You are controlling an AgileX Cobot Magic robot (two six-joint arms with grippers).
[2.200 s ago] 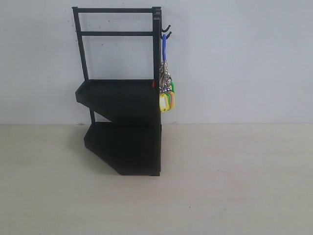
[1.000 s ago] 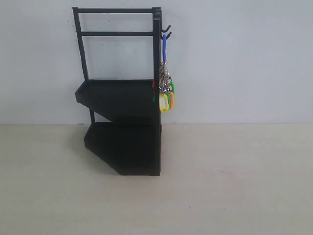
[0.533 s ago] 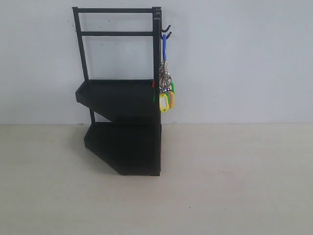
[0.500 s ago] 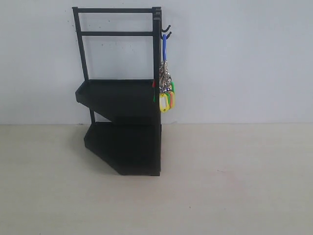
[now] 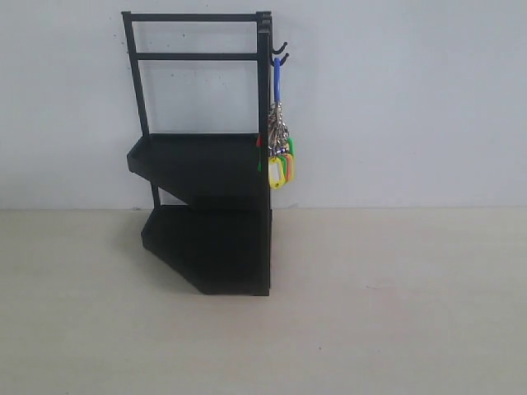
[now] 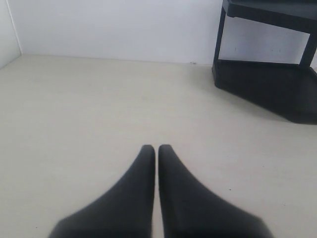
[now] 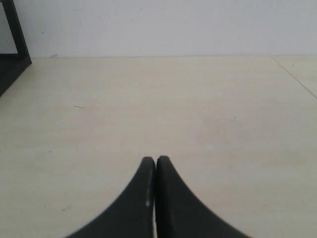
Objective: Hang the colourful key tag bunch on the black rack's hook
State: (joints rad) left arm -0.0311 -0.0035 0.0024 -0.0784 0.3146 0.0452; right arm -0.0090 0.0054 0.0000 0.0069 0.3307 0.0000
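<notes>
A tall black metal two-tier rack [image 5: 206, 173] stands on a pale tabletop [image 5: 395, 313] against a white wall [image 5: 412, 99]. A bunch of yellow and green plastic key tags [image 5: 281, 164] hangs by its blue-sleeved ring [image 5: 277, 80] from a small hook [image 5: 281, 54] at the rack's upper right corner.

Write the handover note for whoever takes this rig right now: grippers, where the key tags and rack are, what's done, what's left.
Left gripper: fingers shut, holding nothing, above the bare table.
Right gripper: fingers shut, holding nothing, also above the table.
Black rack: upright on the table, by the wall.
Colourful key tag bunch: hanging free from the hook at the rack's upper corner, by its blue sleeve.
Done: the bunch is on the hook, with neither gripper touching it.
Left: nothing of the job that shows. Neither arm appears in the exterior view.
</notes>
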